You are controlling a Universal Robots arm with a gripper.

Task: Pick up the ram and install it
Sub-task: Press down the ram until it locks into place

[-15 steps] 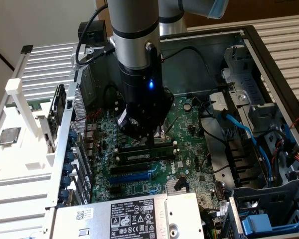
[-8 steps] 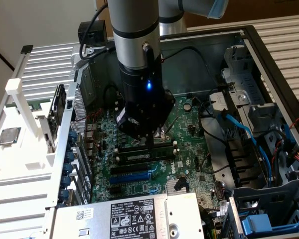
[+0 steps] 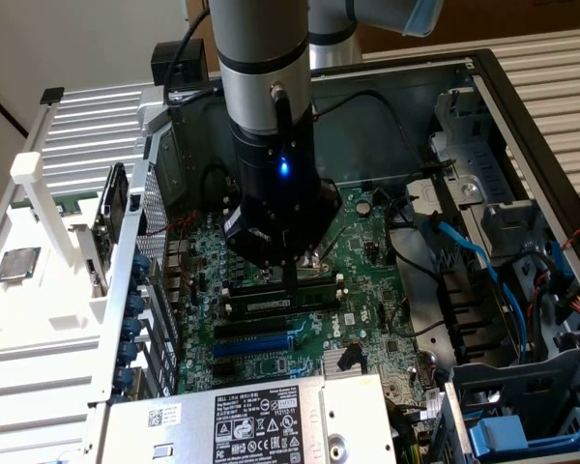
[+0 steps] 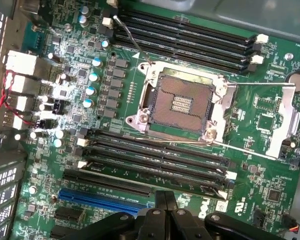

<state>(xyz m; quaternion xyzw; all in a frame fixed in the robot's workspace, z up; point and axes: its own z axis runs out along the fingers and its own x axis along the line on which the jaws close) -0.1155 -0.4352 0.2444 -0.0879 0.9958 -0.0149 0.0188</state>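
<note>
The ram (image 3: 275, 304) is a long green stick with a white label, standing on edge in a black slot of the motherboard (image 3: 367, 242), just in front of the processor socket. In the wrist view it shows as a thin pale edge (image 4: 190, 186) along the slot nearest the blue connector. My gripper (image 3: 290, 282) comes straight down from the arm, its fingers shut together, with the tips at the ram's top edge near its middle. Its black fingers (image 4: 165, 202) point at that same slot. Whether the tips press on the ram I cannot tell.
The open processor socket (image 4: 182, 102) lies between two banks of black slots with white end clips (image 4: 260, 39). A blue slot (image 3: 256, 343) runs just in front of the ram. Cables and drive cages (image 3: 503, 242) crowd the exterior view's right. A silver processor chip (image 3: 17, 263) rests on a white stand outside the case.
</note>
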